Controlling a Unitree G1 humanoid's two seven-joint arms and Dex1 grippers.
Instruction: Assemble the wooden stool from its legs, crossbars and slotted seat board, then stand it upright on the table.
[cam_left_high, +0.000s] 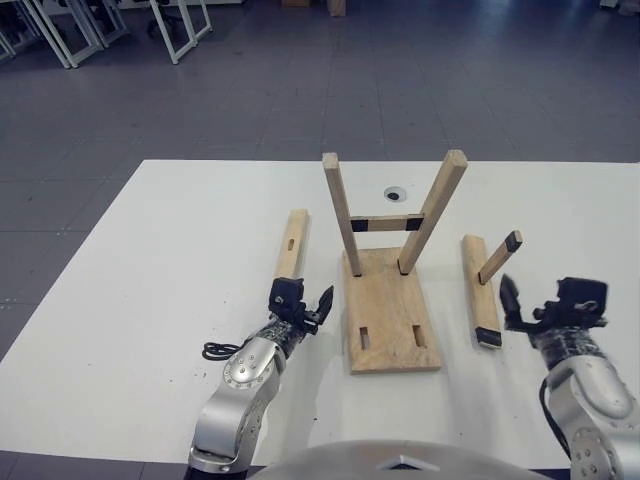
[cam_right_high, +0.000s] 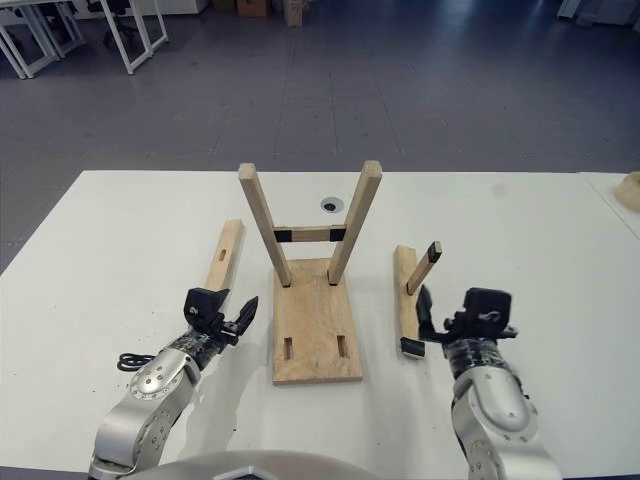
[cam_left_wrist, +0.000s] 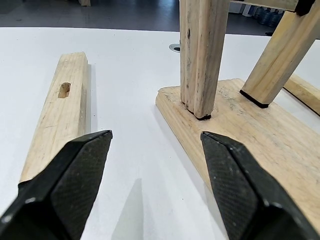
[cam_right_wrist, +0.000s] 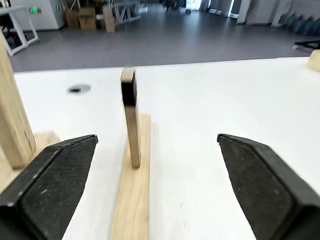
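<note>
Stool, part-built: seat board (cam_left_high: 392, 325) flat at centre of table (cam_left_high: 180, 260), two legs (cam_left_high: 341, 210) and crossbar (cam_left_high: 387, 223) standing in its far slots; spare leg (cam_left_high: 291, 245) left, leg with upright crossbar (cam_left_high: 479, 285) right; left gripper (cam_left_high: 305, 301) part open and right gripper (cam_left_high: 543, 300) well open, empty, at near side; risk: a stray nudge could topple the standing pair.

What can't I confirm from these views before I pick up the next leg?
- Depth of the two standing legs in the seat board: joints lie inside the slots, in every view.
- Near end of the left loose leg: left wrist view, behind a finger of the left gripper.
- Crossbar's seating in the right loose leg: blurred in the right wrist view, too small in the eye views.
</note>
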